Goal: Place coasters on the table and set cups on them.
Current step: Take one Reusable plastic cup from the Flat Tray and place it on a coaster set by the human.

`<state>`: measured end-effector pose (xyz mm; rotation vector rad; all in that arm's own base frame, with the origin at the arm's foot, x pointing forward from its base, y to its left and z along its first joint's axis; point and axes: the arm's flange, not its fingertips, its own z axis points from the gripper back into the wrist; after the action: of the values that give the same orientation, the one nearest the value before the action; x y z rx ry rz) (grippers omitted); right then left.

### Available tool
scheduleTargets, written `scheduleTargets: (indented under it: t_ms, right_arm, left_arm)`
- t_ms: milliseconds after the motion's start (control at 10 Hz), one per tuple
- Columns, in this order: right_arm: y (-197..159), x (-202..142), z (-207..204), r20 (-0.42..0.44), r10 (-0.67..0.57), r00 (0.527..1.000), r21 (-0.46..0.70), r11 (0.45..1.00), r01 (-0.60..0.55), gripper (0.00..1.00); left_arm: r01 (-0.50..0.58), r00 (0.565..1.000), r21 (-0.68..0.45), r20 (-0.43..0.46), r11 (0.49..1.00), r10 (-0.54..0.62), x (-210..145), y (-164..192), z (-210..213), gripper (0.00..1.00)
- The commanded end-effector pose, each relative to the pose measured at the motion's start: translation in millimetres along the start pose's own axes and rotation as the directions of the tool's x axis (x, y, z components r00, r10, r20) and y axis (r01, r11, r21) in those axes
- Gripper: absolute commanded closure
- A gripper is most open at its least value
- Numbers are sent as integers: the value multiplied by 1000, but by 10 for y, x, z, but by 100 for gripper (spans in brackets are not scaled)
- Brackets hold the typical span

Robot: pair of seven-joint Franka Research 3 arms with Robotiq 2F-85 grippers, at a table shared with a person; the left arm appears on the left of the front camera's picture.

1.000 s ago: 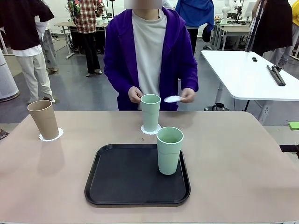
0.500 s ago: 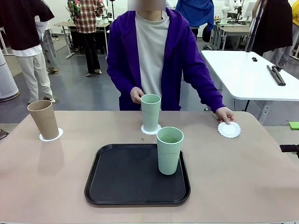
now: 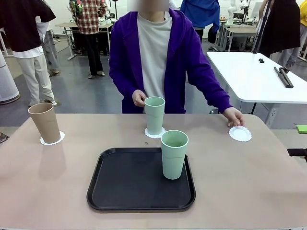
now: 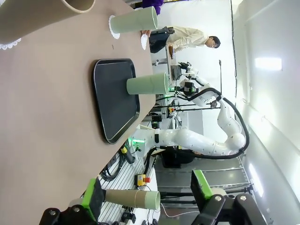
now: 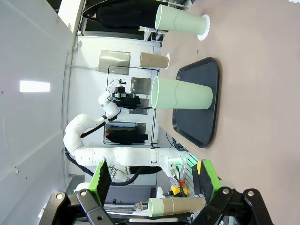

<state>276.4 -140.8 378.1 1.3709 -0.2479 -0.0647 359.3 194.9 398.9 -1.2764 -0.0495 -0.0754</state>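
A tan-brown cup [image 3: 44, 122] stands on a coaster [image 3: 52, 140] at the table's [image 3: 249, 182] far left. One mint cup [image 3: 154, 115] stands on a coaster [image 3: 155, 133] at the far middle, with the person's hand beside its rim. The other mint cup [image 3: 173, 154] stands on the black tray [image 3: 129, 182]. A bare coaster [image 3: 240, 133] lies at the far right under the person's fingertips [image 3: 234, 117]. My left gripper [image 4: 147, 197] is open and holds nothing, well back from the tray [image 4: 115, 98]. My right gripper [image 5: 153, 180] is open too, facing the mint cup [image 5: 183, 96] on the tray.
A white rectangular table [image 3: 254, 76] stands beyond the far right corner. The person in a purple jacket [image 3: 158, 57] stands at the far edge. Bare tabletop lies left and right of the tray.
The person's hand brought the third coaster down from the air to the table's far right, then slid it slightly rightward. Cups and grippers have not moved.
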Motion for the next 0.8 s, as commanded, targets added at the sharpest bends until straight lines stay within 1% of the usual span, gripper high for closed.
scheduleTargets:
  t_ms: [0, 700]
  right_arm:
    - [7, 4, 5, 3, 1, 1000, 13, 1000, -1, 0]
    - [7, 4, 5, 3, 1, 1000, 13, 1000, -1, 0]
  left_arm:
    - [16, 1000, -15, 4, 1000, -16, -14, 3, 13, 0]
    - [16, 1000, -15, 4, 1000, -16, -14, 3, 13, 0]
